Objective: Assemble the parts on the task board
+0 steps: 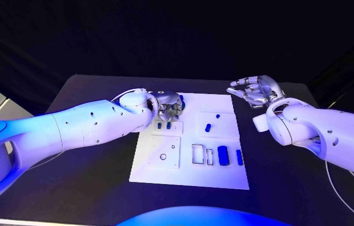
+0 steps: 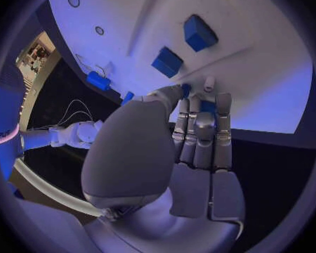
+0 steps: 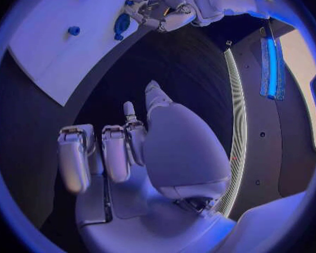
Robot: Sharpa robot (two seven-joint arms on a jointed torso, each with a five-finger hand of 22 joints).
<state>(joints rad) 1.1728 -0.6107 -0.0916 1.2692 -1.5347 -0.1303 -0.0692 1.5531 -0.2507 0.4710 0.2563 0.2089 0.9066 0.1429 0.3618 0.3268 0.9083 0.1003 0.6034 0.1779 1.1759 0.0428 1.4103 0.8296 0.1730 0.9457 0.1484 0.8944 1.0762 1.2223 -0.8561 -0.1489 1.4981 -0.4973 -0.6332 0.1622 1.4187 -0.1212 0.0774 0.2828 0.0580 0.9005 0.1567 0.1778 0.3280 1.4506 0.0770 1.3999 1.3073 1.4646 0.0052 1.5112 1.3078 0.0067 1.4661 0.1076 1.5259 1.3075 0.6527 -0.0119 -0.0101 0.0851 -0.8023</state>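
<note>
Left robot hand pinching a blue part at the task board's far edge; right robot hand empty, fingers loosely spread, over the surface's far right.

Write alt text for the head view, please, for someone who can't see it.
The robot's left hand reaches over the far left part of a white task board on a black table, by a blue part. The right hand hovers off the board's far right corner, fingers curled, holding nothing.

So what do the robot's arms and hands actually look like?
Both arms are smooth, rounded white shells dotted with small dark screw holes. Each ends in a silvery metal hand, the left hand and the right hand, with segmented, blocky fingers. A thin cable trails beside the right arm.
</note>
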